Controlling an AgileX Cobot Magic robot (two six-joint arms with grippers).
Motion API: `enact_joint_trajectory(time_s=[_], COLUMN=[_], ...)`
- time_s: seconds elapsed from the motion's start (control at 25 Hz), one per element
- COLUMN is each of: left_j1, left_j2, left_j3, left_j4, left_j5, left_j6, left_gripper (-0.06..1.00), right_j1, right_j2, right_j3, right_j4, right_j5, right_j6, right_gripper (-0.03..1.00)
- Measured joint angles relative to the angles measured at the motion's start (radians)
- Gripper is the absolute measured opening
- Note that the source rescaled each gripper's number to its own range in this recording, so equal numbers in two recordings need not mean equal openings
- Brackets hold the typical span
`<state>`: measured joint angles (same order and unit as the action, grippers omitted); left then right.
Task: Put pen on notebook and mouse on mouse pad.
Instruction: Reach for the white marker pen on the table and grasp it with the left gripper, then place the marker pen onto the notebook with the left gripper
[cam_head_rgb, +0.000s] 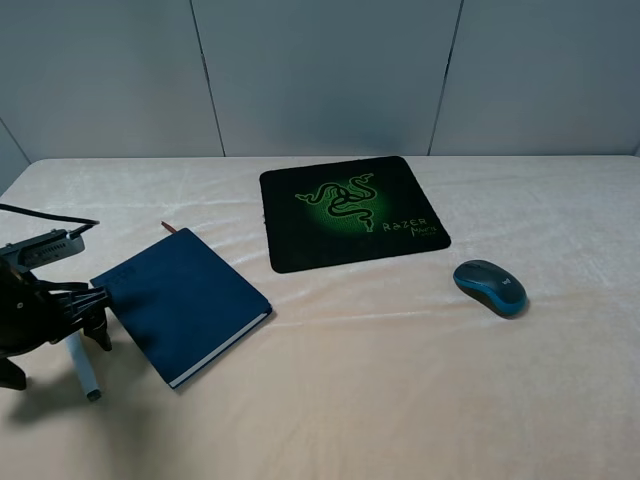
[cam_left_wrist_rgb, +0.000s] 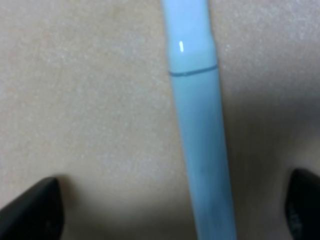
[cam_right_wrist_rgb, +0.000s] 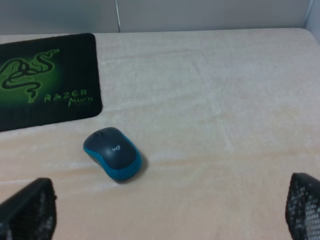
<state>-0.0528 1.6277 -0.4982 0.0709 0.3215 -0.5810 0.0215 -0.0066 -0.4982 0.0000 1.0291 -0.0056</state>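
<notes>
The white pen (cam_head_rgb: 83, 368) (cam_left_wrist_rgb: 200, 150) lies on the cloth just left of the navy notebook (cam_head_rgb: 180, 300), which lies closed and slanted. My left gripper (cam_head_rgb: 88, 328) (cam_left_wrist_rgb: 167, 210) hangs low over the pen's far end, open, one dark fingertip (cam_left_wrist_rgb: 30, 210) on each side of the barrel and neither touching it. The blue and grey mouse (cam_head_rgb: 490, 287) (cam_right_wrist_rgb: 112, 152) rests on the cloth right of the black Razer mouse pad (cam_head_rgb: 350, 212) (cam_right_wrist_rgb: 45, 80). My right gripper (cam_right_wrist_rgb: 165, 210) is open and well short of the mouse; the high view does not show it.
A beige cloth (cam_head_rgb: 380, 390) covers the table. Grey wall panels (cam_head_rgb: 320, 70) stand behind the far edge. A brown ribbon (cam_head_rgb: 168, 228) pokes out of the notebook's far corner. A black cable (cam_head_rgb: 50, 215) runs from the left arm.
</notes>
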Motion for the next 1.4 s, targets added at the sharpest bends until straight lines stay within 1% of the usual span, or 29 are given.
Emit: enact_joint_trajectory(time_s=[0.12, 0.28, 0.48, 0.52, 0.76, 0.92, 1.2, 1.4], left_j1=[0.000, 0.000, 0.000, 0.000, 0.000, 0.000, 0.000, 0.000], left_j2=[0.000, 0.000, 0.000, 0.000, 0.000, -0.018, -0.160, -0.268], left_j3=[0.000, 0.000, 0.000, 0.000, 0.000, 0.000, 0.001, 0.001], left_j4=[0.000, 0.000, 0.000, 0.000, -0.002, -0.014, -0.024, -0.062], left_j5=[0.000, 0.000, 0.000, 0.000, 0.000, 0.023, 0.102, 0.145], left_j6=[0.000, 0.000, 0.000, 0.000, 0.000, -0.008, -0.023, -0.026], left_gripper=[0.66, 0.40, 0.02, 0.00, 0.00, 0.00, 0.00, 0.00], right_j1=[0.000, 0.000, 0.000, 0.000, 0.000, 0.000, 0.000, 0.000], right_j2=[0.000, 0.000, 0.000, 0.000, 0.000, 0.000, 0.000, 0.000], right_j3=[0.000, 0.000, 0.000, 0.000, 0.000, 0.000, 0.000, 0.000], right_j4=[0.000, 0.000, 0.000, 0.000, 0.000, 0.000, 0.000, 0.000], right_j5=[0.000, 0.000, 0.000, 0.000, 0.000, 0.000, 0.000, 0.000], right_j6=[0.000, 0.000, 0.000, 0.000, 0.000, 0.000, 0.000, 0.000], right_gripper=[1.00, 1.00, 1.00, 1.00, 1.00, 1.00, 1.00, 1.00])
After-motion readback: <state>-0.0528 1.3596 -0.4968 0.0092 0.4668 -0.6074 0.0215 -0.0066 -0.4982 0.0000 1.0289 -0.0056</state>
